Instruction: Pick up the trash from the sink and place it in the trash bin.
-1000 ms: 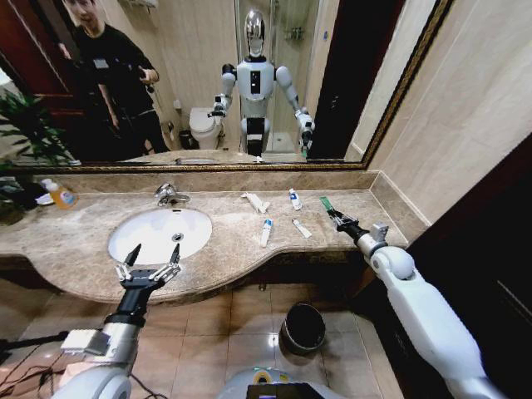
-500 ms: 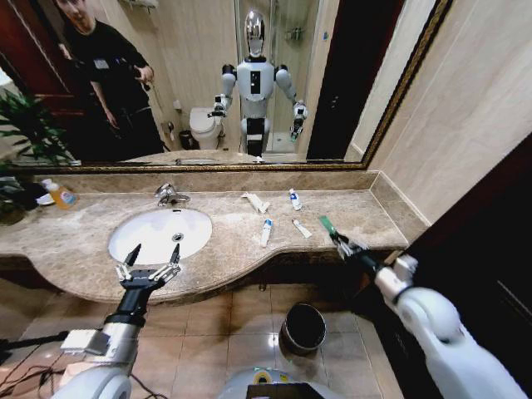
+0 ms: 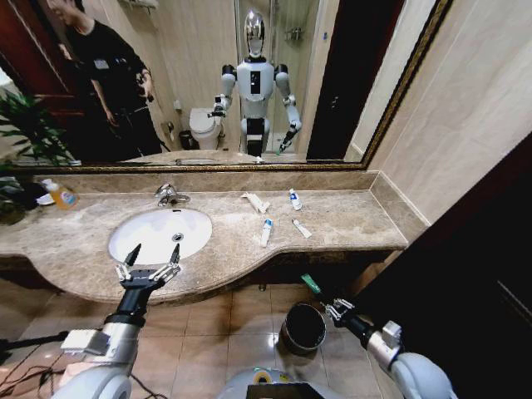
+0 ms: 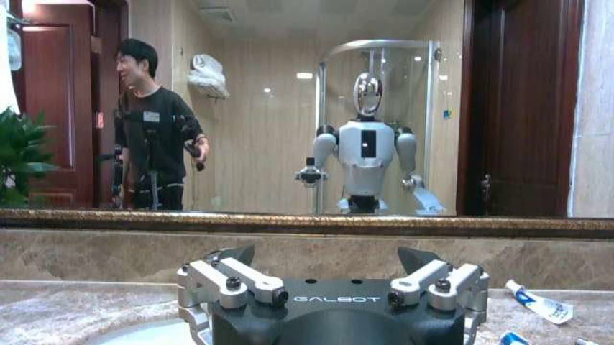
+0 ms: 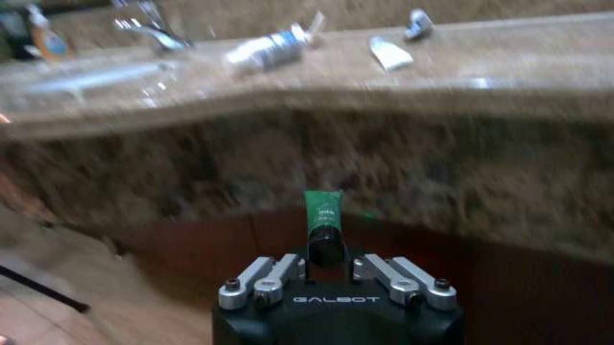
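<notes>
Marble countertop [image 3: 349, 218] holds four toiletry bits [image 3: 265, 232]. Right gripper [image 3: 327, 304] clamps the green stick [image 3: 310, 283] just above the trash bin [image 3: 302, 327], not dropped yet. Left gripper [image 3: 150, 263] idles spread open at the sink [image 3: 158, 233].

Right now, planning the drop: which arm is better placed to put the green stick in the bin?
Right. The right gripper holds the green stick beside the trash bin; the left gripper hovers open by the sink.

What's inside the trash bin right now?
The trash bin shows only a dark interior; its bottom cannot be made out. The right gripper holds the green stick beside its rim.
</notes>
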You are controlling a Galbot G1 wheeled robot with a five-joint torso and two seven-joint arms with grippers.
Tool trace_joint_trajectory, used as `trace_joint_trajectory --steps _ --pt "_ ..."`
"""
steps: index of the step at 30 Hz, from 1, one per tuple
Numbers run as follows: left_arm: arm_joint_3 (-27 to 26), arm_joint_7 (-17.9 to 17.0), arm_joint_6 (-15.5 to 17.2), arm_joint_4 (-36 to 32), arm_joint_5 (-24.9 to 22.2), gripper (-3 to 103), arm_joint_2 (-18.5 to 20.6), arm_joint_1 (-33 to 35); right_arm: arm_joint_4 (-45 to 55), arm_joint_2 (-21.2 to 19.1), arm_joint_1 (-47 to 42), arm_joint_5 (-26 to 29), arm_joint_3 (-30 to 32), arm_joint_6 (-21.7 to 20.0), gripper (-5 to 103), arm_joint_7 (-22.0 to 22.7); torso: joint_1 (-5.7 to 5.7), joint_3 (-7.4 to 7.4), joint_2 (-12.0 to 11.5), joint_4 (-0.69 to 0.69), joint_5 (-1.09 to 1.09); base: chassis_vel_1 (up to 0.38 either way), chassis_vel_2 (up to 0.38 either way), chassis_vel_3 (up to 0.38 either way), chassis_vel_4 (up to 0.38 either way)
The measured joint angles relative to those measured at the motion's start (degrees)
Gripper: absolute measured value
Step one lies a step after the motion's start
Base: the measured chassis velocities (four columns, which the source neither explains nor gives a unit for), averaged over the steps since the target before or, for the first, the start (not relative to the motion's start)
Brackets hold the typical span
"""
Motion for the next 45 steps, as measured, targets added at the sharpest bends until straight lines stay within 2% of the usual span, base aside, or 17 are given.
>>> trace_joint_trajectory --steps 4,7,11,14,26,32,38,43,44,45 --pt "0.0 0.0 0.0 0.0 0.0 100 0.0 0.0 -3.96 0.92 0.82 -1.72 -0.36 2.09 20 1.45 0.0 0.0 0.0 -0.01 -0.01 0.0 0.0 0.0 0.0" --pt "0.0 0.0 0.0 0.0 0.0 100 0.0 0.0 -9.93 1.9 2.97 -4.07 -0.82 5.87 20 3.01 0.0 0.0 0.0 -0.01 -0.01 0.0 0.0 0.0 0.0" --pt "0.0 0.0 0.0 0.0 0.0 100 0.0 0.0 -13.36 2.44 4.45 -4.85 -1.1 7.32 20 4.01 0.0 0.0 0.0 -0.01 -0.01 0.0 0.0 0.0 0.0" --pt "0.0 0.0 0.0 0.0 0.0 100 0.0 0.0 -19.88 3.82 7.61 -8.01 -1.2 9.82 20 6.73 0.0 0.0 0.0 -0.01 -0.01 0.0 0.0 0.0 0.0" --pt "0.0 0.0 0.0 0.0 0.0 100 0.0 0.0 -39.76 4.59 17.42 -12.82 -1.24 13.36 20 12.17 0.0 0.0 0.0 -0.01 -0.01 0.0 0.0 0.0 0.0" --pt "0.0 0.0 0.0 0.0 0.0 100 0.0 0.0 -43.02 5.88 19.08 -14.53 -1.65 14.14 20 11.86 0.0 0.0 0.0 -0.01 -0.01 0.0 0.0 0.0 0.0" --pt "0.0 0.0 0.0 0.0 0.0 100 0.0 0.0 -47.76 10.07 22.19 -20.36 -1.83 16.22 20 11.09 0.0 0.0 0.0 -0.01 0.0 0.0 0.0 0.0 0.0" --pt "0.0 0.0 0.0 0.0 0.0 100 0.0 0.0 -49.86 12.01 23.48 -23.6 -1.71 15.47 20 10.57 0.0 0.0 0.0 -0.01 -0.01 0.0 0.0 0.0 0.0" --pt "0.0 0.0 0.0 0.0 0.0 100 0.0 0.0 -50.15 12.33 23.68 -24.14 -1.65 15.02 17 10.45 0.0 0.0 0.0 -0.01 -0.01 0.0 0.0 0.0 0.0" --pt "0.0 0.0 0.0 0.0 0.0 100 0.0 0.0 -50.36 12.69 23.87 -24.66 -1.57 14.67 21 10.41 0.0 0.0 0.0 -0.01 -0.01 0.0 0.0 0.0 0.0"
